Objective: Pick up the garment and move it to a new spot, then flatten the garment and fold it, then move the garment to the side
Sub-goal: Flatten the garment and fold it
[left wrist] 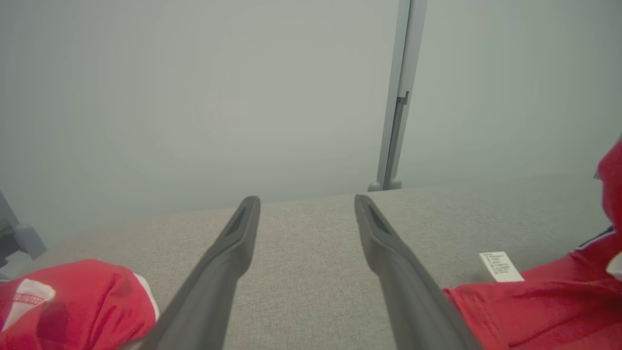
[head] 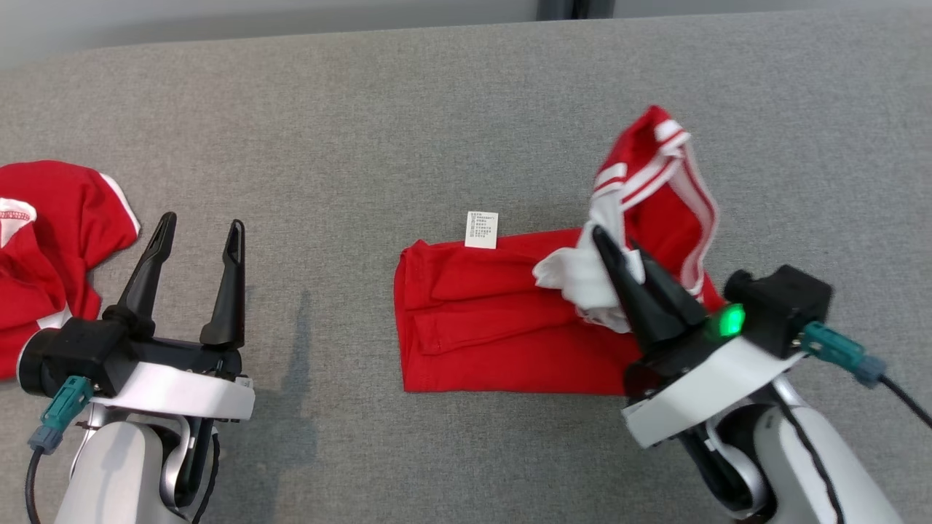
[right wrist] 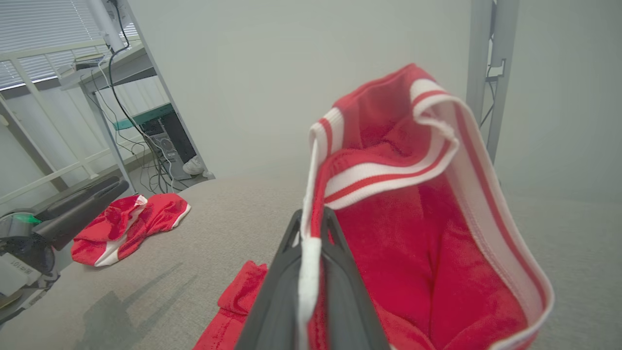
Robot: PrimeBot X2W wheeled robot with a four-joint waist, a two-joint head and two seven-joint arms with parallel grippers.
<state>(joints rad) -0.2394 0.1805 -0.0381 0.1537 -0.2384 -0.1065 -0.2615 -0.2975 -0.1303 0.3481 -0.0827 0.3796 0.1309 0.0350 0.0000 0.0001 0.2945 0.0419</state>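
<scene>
Garment [head: 502, 327] — red, folded to a rough rectangle — lies on the grey desk [head: 437, 109], a little right of the middle of the head view and in front of the right arm. Its left part lies flat, with folds running across it. A white label [head: 481, 229] sticks out from its far edge onto the desk.

Its right end stands off the desk. The right gripper [head: 616, 242] has its fingers pinched together on a white edge of the cloth. Above them a red flap with white-striped trim [head: 659, 171] stands up and curls over. In the right wrist view the white edge runs down between the two fingers [right wrist: 277, 291], which nearly touch, and the striped trim arches above and to the right of them.

The left gripper [head: 202, 220] is well apart from the garment, to its left, over bare desk, with its shadow beside it. Its fingers are spread wide and hold nothing. In the left wrist view they point toward the desk's far edge and a pale wall [left wrist: 194, 97], where a grey post [left wrist: 398, 97] stands.

A second garment [head: 51, 240], red with white patches, lies crumpled at the left edge of the desk, just beside the left gripper's wrist.
</scene>
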